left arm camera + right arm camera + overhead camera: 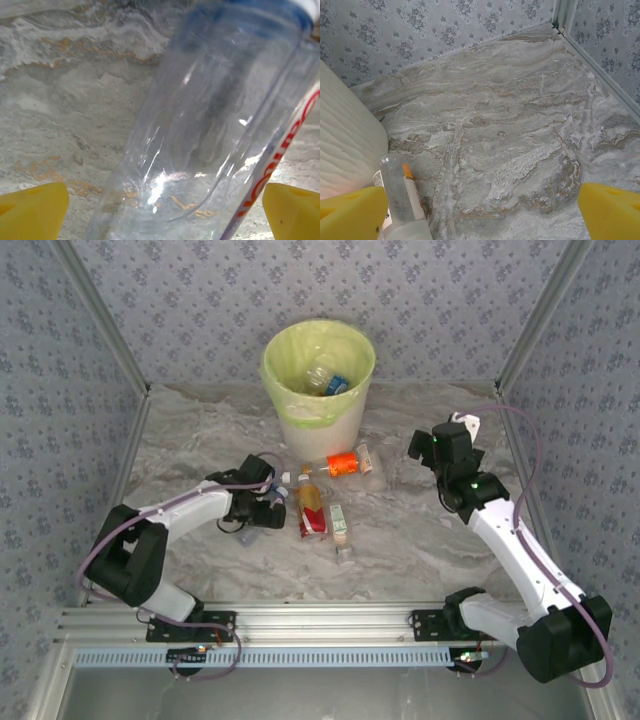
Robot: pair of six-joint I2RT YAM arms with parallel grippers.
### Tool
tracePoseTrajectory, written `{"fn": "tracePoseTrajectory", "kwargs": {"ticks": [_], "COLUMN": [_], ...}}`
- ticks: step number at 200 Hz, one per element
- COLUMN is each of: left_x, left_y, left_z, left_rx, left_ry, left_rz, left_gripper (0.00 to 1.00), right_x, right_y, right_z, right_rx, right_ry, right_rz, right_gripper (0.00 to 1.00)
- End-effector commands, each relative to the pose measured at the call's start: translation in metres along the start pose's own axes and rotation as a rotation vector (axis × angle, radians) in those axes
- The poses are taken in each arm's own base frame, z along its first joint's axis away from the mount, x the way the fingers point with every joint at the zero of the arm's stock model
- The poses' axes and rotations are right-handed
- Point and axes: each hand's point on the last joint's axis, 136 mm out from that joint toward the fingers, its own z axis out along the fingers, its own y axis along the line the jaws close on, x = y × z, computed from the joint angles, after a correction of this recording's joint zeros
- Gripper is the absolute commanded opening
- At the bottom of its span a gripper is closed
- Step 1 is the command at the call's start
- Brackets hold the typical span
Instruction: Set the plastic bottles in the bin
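The bin (312,428), a round white bucket with a pale yellow-green bag folded over its rim, stands upright at the far middle of the surface (190,440). Inside it lie a clear bottle (318,374) and a blue-labelled bottle (339,386). In front of the bin more plastic bottles lie on their sides, close together: an orange-labelled bottle (344,462) nearest the bin, an amber-filled bottle (311,508) with a red label, a pale-labelled bottle (340,523) just beside it, and a transparent bottle (215,125) with a blue band and red lettering.
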Motion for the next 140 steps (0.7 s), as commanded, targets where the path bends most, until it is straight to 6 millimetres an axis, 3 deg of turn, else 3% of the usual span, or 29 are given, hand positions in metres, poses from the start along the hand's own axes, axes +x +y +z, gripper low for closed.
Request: {"fn": "tracePoseTrajectory", "kwargs": {"ticks": [1, 45, 72, 88, 140], "left_x": [0.012, 0.004, -0.001, -0.004, -0.012], "left_y": [0.005, -0.004, -0.007, -0.010, -0.014], "left_z": [0.007, 0.011, 0.007, 0.001, -0.025], "left_rx": [-0.059, -0.050, -0.044, -0.026, 0.007], "left_ry": [0.075, 0.062, 0.036, 0.021, -0.033], "left_rz": [0.038, 0.062, 0.083, 0.082, 0.065], "left_gripper": [0.99, 0.89, 0.75, 0.63, 0.50], "right_x": [-0.016, -0.014, -0.015, -0.018, -0.024], "right_y": [0.007, 0.006, 0.008, 0.009, -0.005], "right_z": [-0.004, -0.003, -0.004, -0.005, -0.004], "right_rx": [-0.022, -0.015, -0.033, -0.045, 0.005], "right_ry": [-0.034, -0.027, -0.040, -0.061, -0.098], "right_rz": [0.035, 0.028, 0.029, 0.041, 0.092], "right_gripper": [1.00, 1.00, 1.00, 1.00, 1.00]}}
